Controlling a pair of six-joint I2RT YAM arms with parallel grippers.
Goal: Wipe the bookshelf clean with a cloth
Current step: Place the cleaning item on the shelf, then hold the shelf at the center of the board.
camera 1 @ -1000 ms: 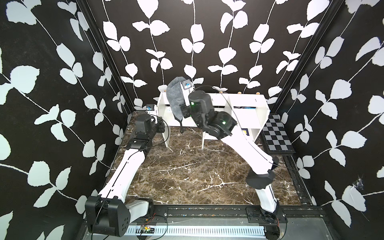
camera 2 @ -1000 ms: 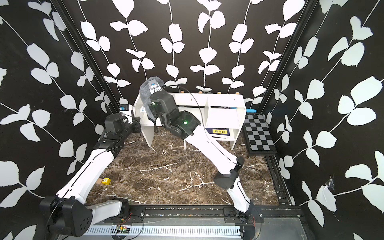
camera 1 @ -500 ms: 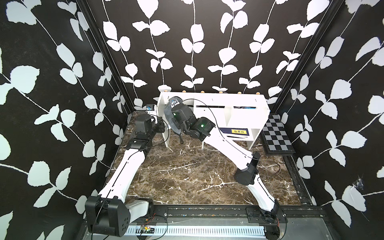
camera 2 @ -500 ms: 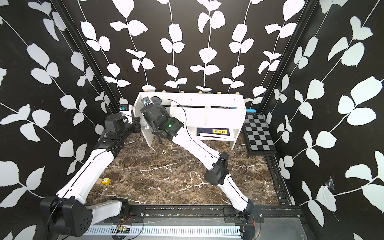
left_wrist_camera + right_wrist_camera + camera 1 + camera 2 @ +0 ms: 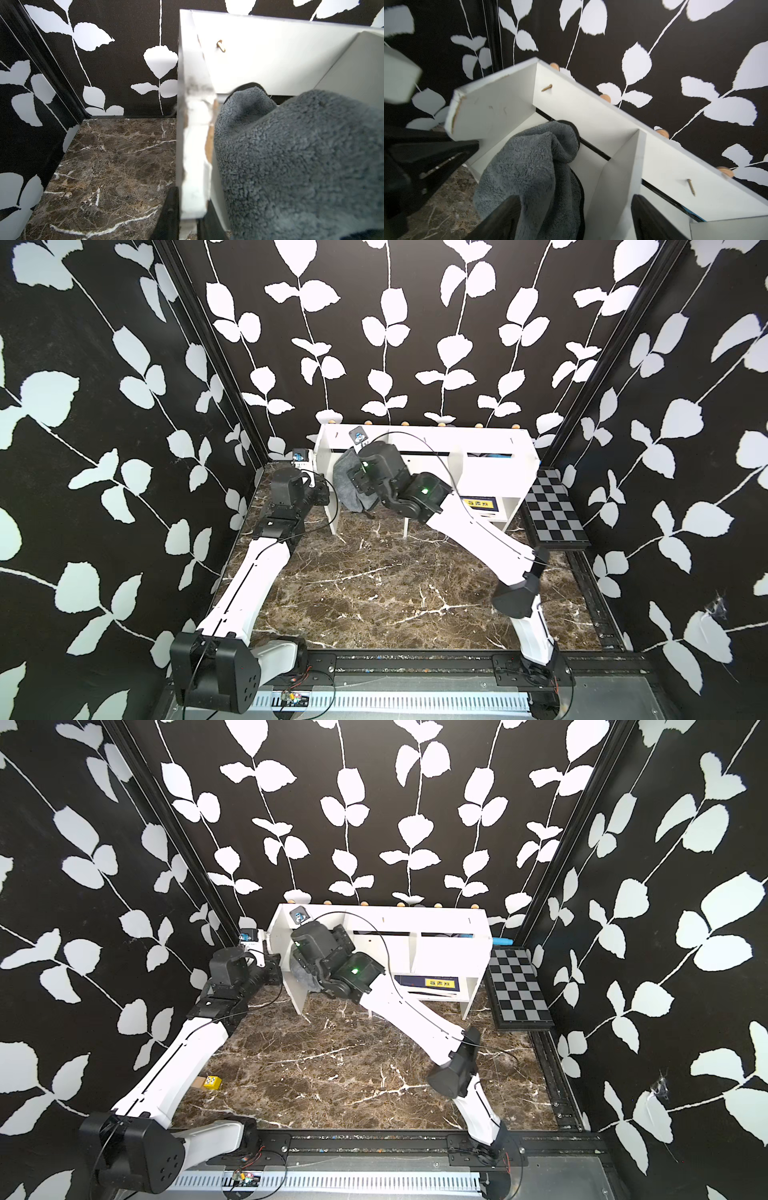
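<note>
The white bookshelf [image 5: 457, 439] [image 5: 415, 919] stands against the back wall. My left gripper [image 5: 326, 493] [image 5: 191, 212] is shut on its left side panel, a black finger on each face of the chipped white board [image 5: 193, 145]. The dark grey cloth [image 5: 347, 485] [image 5: 301, 979] [image 5: 301, 155] sits bunched in the shelf's left compartment. My right gripper [image 5: 357, 477] [image 5: 573, 199] hangs open just in front of that compartment. The cloth [image 5: 529, 166] drapes against one of its fingers [image 5: 506, 214]; the other finger stands well apart, touching nothing.
A black-and-white checkered board [image 5: 555, 514] lies to the right of the shelf. A book with a yellow label [image 5: 480, 504] sits in the shelf's lower right. A small yellow block [image 5: 212, 1082] lies beside the left arm. Screws [image 5: 546, 88] poke from the shelf's back panel.
My right arm has come down from above the shelf's top left corner into the left compartment with the cloth, and its jaws have opened off it. The left arm has not moved.
</note>
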